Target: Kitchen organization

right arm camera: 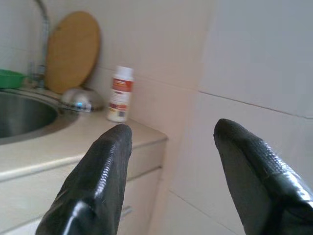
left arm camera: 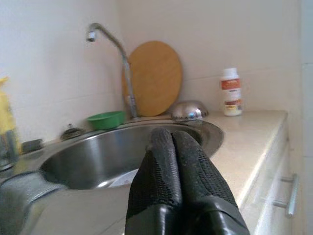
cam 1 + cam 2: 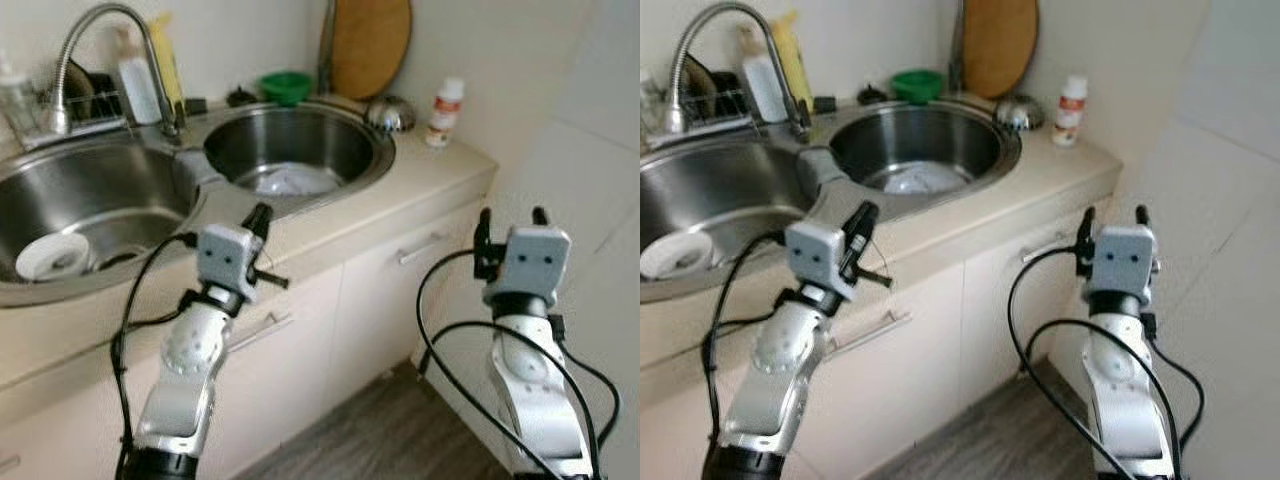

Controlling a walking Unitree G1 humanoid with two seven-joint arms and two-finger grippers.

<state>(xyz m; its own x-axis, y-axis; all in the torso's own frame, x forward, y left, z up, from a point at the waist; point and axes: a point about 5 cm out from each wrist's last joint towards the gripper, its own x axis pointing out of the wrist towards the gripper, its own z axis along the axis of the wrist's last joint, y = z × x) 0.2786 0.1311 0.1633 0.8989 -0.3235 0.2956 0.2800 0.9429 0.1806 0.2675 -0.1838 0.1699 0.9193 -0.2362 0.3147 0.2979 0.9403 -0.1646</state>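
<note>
While white bottle [image 3: 444, 111] stands upright on counter [image 3: 440, 170], left gripper [image 2: 172, 147] pinched empty, right gripper [image 1: 171, 142] wide.

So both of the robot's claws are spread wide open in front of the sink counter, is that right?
Not quite. The right gripper is spread open, but the left gripper is closed, its two black fingers pressed together, as the left wrist view shows. Both are in front of the counter.
</note>
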